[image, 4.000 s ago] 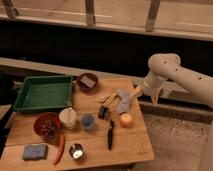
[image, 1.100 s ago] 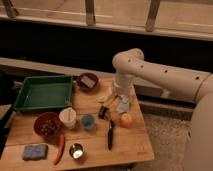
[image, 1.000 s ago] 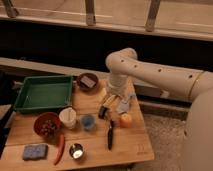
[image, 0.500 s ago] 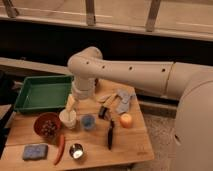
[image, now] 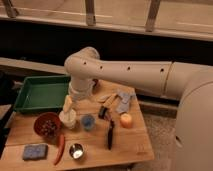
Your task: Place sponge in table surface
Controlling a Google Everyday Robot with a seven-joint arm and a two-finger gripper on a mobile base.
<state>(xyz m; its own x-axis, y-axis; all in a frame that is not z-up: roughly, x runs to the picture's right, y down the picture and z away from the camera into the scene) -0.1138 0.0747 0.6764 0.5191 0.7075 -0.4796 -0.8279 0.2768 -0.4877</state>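
Note:
The blue sponge [image: 35, 151] lies flat on the wooden table [image: 135, 146] at its front left corner. My gripper [image: 67, 105] hangs at the end of the large white arm [image: 130, 75], which reaches in from the right. It is over the left middle of the table, just above a white cup [image: 68, 120]. The gripper is well behind and to the right of the sponge and does not touch it.
A green tray [image: 40, 92] sits at the back left. A red bowl [image: 47, 125], a red chili [image: 61, 148], a small metal cup [image: 76, 150], a blue cup [image: 88, 121], a black knife [image: 110, 135], an orange fruit [image: 126, 120] and a grey cloth [image: 123, 100] lie on the table.
The arm has swung left across the table, from the right side by the grey cloth to above the white cup. The sponge has not moved.

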